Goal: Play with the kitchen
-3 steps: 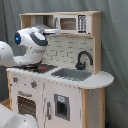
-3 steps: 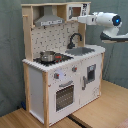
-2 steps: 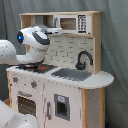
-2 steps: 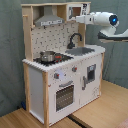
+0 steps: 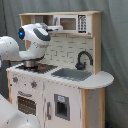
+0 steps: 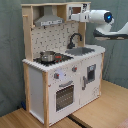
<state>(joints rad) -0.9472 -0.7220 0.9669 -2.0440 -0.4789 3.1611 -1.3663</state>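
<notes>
Nearest in the second exterior view is a light wooden floor, and on it stands the kitchen, white with pale wood sides. Low on its front, toward the second exterior view's left, is the oven door with a dark window; toward the second exterior view's right is a narrower door with a small dark panel. Knobs sit in a row just above the oven door.

On the worktop a small metal pot stands on the stovetop. Beside it lies the grey sink, with the black curved faucet rising behind it. Behind these is a spotted back wall, and higher up a grey hood over the stove and a microwave shelf over the sink.

In the first exterior view the microwave shows a dark window and a button panel. The arm, white with a blue light, reaches over the stovetop in the first exterior view, hanging above the pot. In the second exterior view the arm comes in from the right at the height of the upper shelf. Whether the tool is spread or closed, I cannot tell, nor whether it has hold of anything.

A grey curtain hangs behind everything.
</notes>
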